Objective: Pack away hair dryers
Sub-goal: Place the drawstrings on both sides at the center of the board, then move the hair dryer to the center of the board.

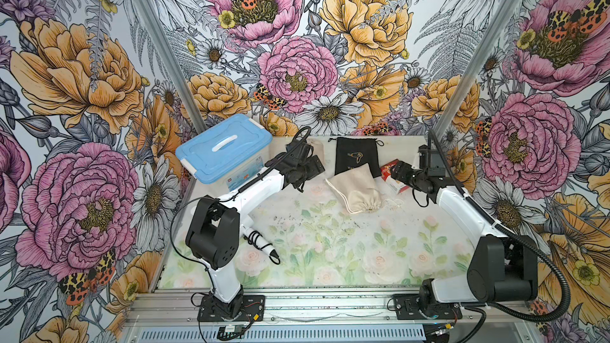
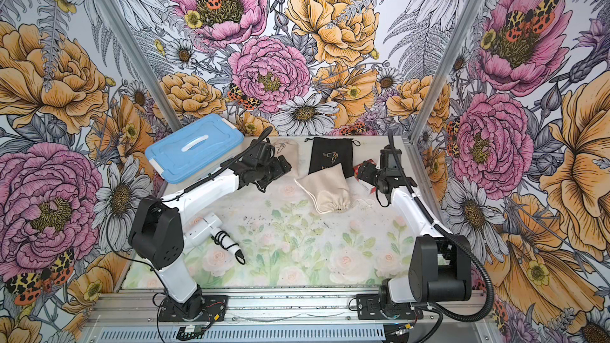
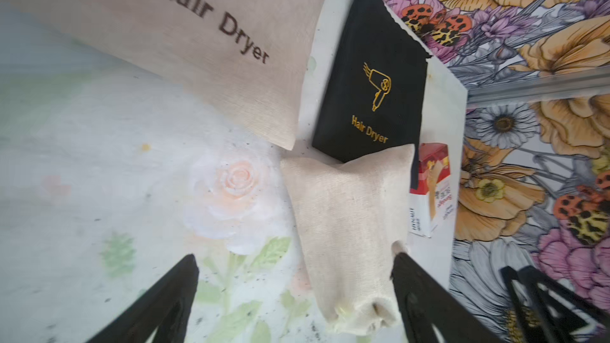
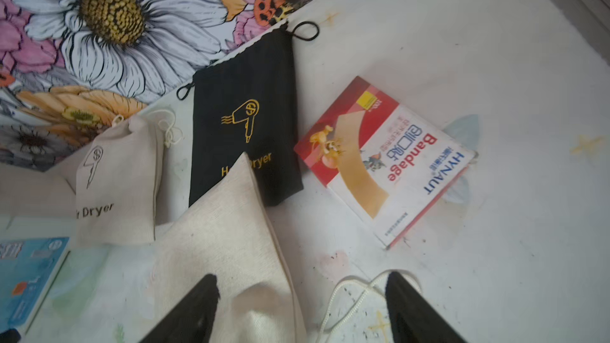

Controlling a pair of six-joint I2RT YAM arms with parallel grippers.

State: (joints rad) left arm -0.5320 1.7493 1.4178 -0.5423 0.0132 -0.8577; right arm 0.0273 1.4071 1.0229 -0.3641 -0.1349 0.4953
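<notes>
In both top views a white hair dryer (image 1: 260, 242) (image 2: 206, 222) lies at the lower left of the desk (image 1: 330, 245), half hidden under the left arm (image 1: 260, 189). Its smooth plastic handle, wound with black cord, runs diagonally toward the lower right. It sits below and left of the left jaws, well apart from them, and much nearer that arm than the right arm (image 1: 458, 206). A bulging beige pouch (image 1: 356, 189) lies between the two arms' jaws, overlapping a flat black pouch (image 1: 356, 155).

In the left wrist view the jaws stand wide, with the coarse-woven beige pouch's gathered mouth between them. No dryer shows.

In the right wrist view the jaws are also wide and empty. A white drawstring (image 4: 350, 295) lies on the desk between them, and a bandage box (image 4: 386, 163) lies beyond.
</notes>
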